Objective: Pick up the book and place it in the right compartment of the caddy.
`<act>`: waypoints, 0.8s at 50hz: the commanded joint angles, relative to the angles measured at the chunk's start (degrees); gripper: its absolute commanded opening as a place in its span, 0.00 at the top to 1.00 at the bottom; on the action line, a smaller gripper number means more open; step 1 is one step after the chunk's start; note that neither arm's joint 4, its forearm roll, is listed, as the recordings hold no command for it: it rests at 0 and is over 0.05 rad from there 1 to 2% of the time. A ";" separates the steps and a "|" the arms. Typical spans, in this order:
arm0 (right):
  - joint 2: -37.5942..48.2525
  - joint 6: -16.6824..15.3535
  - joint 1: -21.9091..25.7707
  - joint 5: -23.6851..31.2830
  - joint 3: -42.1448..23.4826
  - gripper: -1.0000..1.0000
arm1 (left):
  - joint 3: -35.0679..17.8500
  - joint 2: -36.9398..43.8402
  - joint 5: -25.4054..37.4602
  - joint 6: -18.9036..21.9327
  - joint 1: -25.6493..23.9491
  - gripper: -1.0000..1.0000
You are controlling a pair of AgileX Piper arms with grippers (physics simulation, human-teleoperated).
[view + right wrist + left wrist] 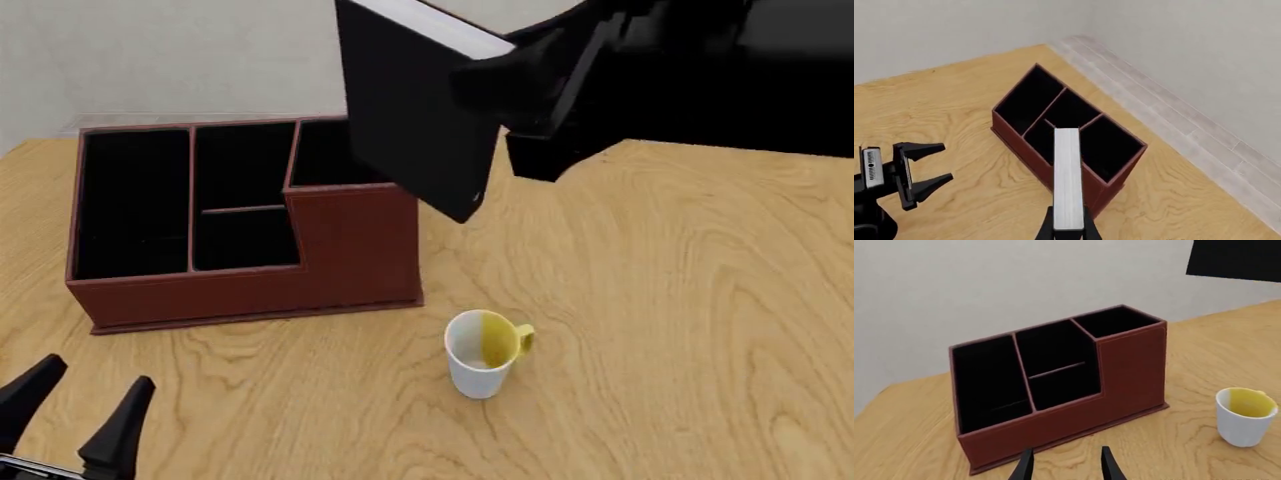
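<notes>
While the right claw (1067,227) grips the book (414,110) aloft, edge-up over the caddy (240,225), carry step's on. Next: shift toward 12 o'clock over the right compartment (334,152), lower. Left claw (74,410) idles wide.

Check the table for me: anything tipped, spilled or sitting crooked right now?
Nothing stands out. The caddy and mug stand upright on the table, and the book is held tilted in the air by the right gripper.
</notes>
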 commanded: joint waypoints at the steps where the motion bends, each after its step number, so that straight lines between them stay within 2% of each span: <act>1: 5.06 3.93 -2.85 4.42 -10.61 1.00 | 0.14 0.00 -0.42 0.33 -1.04 0.00; 6: 7.99 5.30 -3.83 4.28 -13.45 1.00 | 0.34 0.00 -0.68 0.90 -1.79 0.00; 16: 12.16 5.86 -4.52 3.44 -16.98 1.00 | -0.35 0.00 -0.19 1.66 -2.04 0.00; 40: 24.13 5.07 -5.00 0.56 -25.55 1.00 | 0.33 0.00 -0.76 2.40 -2.50 0.00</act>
